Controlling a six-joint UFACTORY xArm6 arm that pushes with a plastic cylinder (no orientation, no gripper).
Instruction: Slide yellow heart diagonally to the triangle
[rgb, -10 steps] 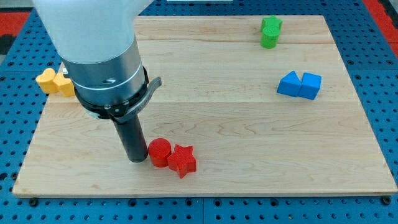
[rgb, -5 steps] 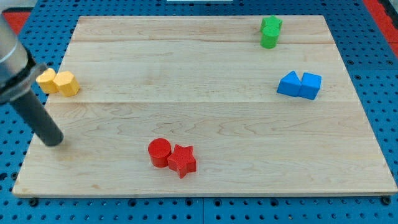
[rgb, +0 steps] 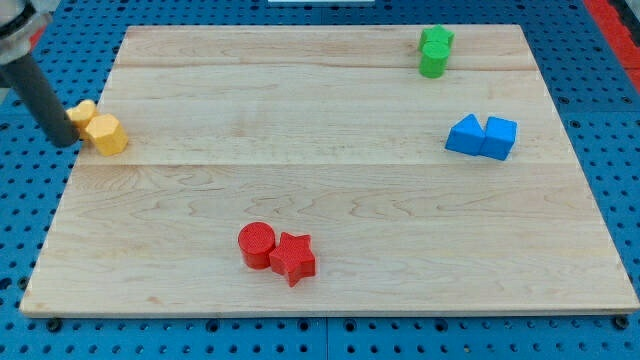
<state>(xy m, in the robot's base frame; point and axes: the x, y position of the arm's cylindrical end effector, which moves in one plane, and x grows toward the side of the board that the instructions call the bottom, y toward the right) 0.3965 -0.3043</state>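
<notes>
Yellow heart (rgb: 84, 110), partly hidden, is seen at the board's (rgb: 330, 180) left edge, touching a yellow hexagon (rgb: 106, 134). My tip (rgb: 64, 139) is pressed against its left; nothing is gripped. Blue triangle (rgb: 464, 134) is set far right.

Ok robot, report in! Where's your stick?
My tip at yellow heart block's left side. Yellow hexagon block touching it. Blue triangle block far right, path open.

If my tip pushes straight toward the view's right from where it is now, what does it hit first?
Most likely the yellow heart: my tip sits at its left edge, partly covering it. The yellow hexagon block lies just beyond, touching the heart.
</notes>
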